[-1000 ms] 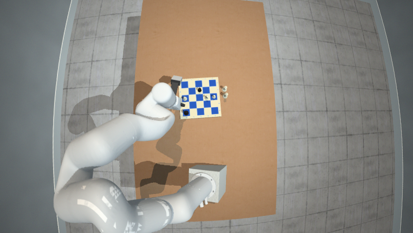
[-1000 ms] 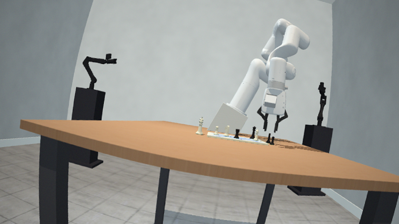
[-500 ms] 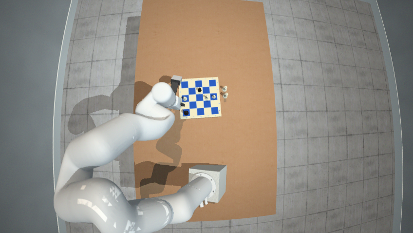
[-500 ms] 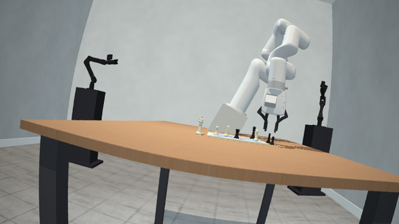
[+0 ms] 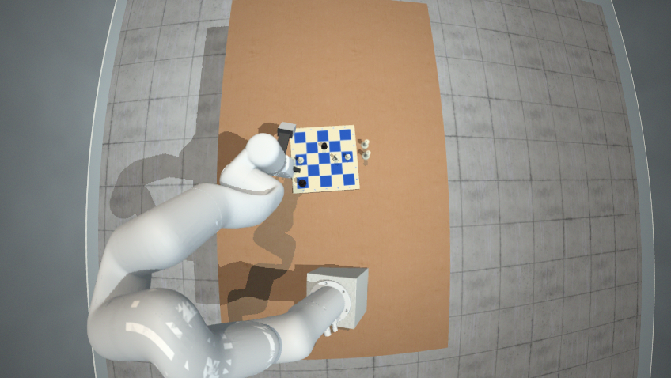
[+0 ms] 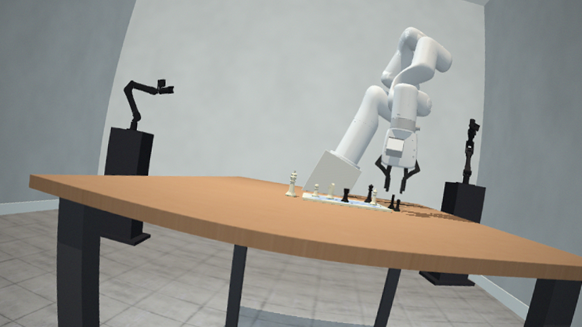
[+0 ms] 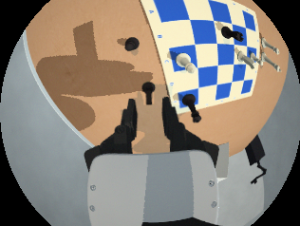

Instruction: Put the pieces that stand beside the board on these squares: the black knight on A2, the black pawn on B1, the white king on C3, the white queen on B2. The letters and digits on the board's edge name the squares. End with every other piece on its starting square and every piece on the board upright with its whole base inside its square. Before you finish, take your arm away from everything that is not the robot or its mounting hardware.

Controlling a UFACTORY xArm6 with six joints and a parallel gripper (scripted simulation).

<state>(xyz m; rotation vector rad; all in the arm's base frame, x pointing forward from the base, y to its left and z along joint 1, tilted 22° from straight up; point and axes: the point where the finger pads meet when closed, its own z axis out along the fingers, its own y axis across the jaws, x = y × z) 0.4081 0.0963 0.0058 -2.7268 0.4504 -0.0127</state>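
Note:
The board (image 5: 324,169) (image 6: 328,202) (image 7: 180,30) lies flat on the table. My gripper (image 6: 394,190) (image 7: 149,105) is partly open and empty, pointing down beside the board's lettered edge. It hangs above a small upright black piece (image 7: 148,88), which shows between the fingertips in the wrist view. Another black piece (image 7: 132,44) stands a little farther along. These are the knight and pawn; I cannot tell which is which. The arm hides both in the top view. Two tall white pieces, one (image 5: 365,144) and another (image 5: 366,154), the king and queen, stand beyond the board's opposite edge.
On the board stand a black piece (image 5: 301,182) (image 7: 191,105) near my fingers, a white piece (image 5: 301,160) (image 7: 185,62) on the near edge column, a black piece (image 5: 324,145) (image 7: 232,33), and two more white pieces, one (image 5: 334,157) and another (image 5: 346,156).

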